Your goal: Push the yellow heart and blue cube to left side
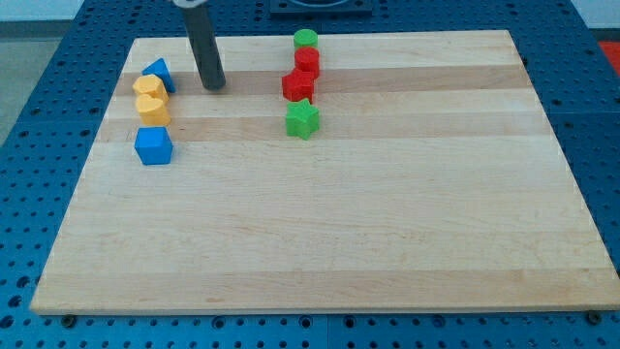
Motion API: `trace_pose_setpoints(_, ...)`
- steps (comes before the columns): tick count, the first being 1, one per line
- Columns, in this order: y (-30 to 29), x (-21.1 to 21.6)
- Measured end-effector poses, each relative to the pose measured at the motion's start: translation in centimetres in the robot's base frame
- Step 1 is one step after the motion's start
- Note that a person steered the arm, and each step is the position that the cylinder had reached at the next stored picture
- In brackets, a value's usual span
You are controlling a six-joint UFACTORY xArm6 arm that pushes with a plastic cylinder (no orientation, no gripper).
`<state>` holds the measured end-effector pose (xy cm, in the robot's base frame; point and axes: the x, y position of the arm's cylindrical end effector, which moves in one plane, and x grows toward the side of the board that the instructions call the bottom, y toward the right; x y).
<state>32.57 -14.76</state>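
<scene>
The blue cube (153, 145) sits near the board's left edge. Just above it lie two yellow blocks: a lower one (152, 108) and an upper one (147, 88); which one is the heart I cannot tell. A blue triangular block (158, 73) touches the upper yellow block at the view's top. My tip (214, 85) rests on the board to the right of the blue triangle and the yellow blocks, apart from them.
A green round block (306, 40), a red block (308, 61), a red star-like block (297, 84) and a green star (302, 119) form a column at the top centre. The wooden board (339, 223) lies on a blue perforated table.
</scene>
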Motion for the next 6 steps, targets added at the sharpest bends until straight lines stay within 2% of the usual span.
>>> trace_pose_setpoints(1,-1.4,6.1)
trace_pose_setpoints(3,0.6,9.8)
trace_pose_setpoints(4,-5.2,9.9)
trace_pose_setpoints(5,-7.5,8.2)
trace_pose_setpoints(6,-6.2,8.0)
